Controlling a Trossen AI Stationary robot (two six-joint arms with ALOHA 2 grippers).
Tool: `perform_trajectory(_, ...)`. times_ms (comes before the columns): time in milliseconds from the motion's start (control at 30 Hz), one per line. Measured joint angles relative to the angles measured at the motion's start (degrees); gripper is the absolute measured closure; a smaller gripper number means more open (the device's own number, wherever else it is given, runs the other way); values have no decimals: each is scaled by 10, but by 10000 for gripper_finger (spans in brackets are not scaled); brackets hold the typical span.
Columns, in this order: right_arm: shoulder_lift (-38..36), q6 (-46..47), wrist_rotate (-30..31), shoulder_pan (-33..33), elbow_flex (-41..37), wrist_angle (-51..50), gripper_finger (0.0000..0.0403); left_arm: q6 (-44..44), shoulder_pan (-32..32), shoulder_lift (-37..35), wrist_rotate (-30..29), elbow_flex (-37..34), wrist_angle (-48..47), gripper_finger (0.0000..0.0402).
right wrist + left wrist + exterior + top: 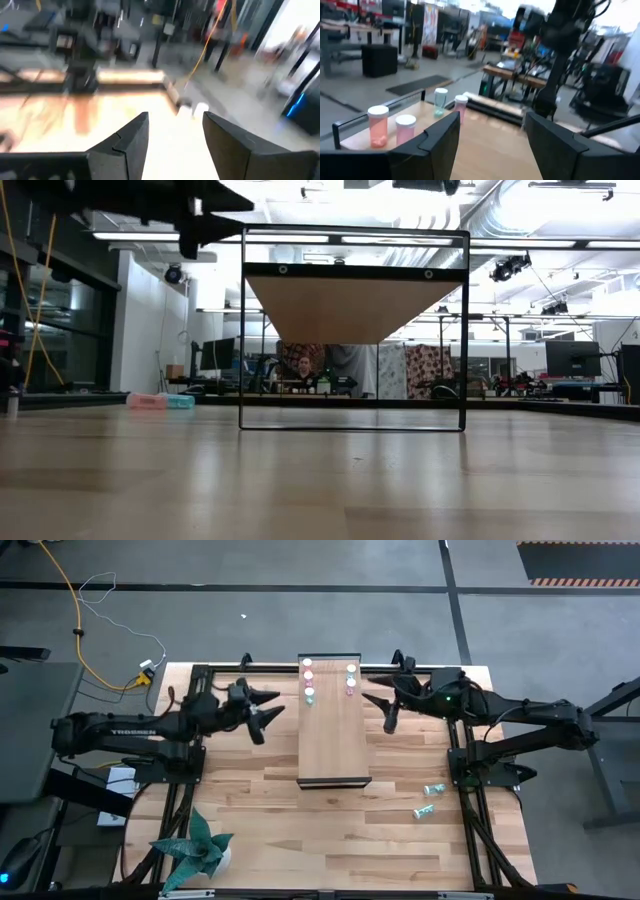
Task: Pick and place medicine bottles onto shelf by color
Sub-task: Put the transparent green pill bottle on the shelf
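Several white-capped pink and teal vials (308, 680) stood on the raised light-wood shelf (334, 745); two teal vials (429, 800) lay on the table; both grippers, left (268, 708) and right (378, 708), hung spread and empty.

White lettering "TROSSEN" stands on the left arm (120, 730); nothing else is legible.

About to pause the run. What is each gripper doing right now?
Left gripper: open, holding nothing, beside the shelf.
Right gripper: open, holding nothing, on the shelf's other side.
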Motion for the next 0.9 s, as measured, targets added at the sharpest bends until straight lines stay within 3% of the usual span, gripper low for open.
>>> perform_trajectory(267,6,272,-1,62,90,-407,224,14,-10,-21,0,-30,26,188)
perform_trajectory(467,10,518,-36,141,68,-618,224,15,-10,-23,3,-30,52,188)
perform_trajectory(700,10,718,-111,234,-45,-654,224,31,-10,-22,5,-30,60,188)
perform_trajectory(900,11,786,-162,292,-155,-583,224,56,-10,-22,5,-30,83,188)
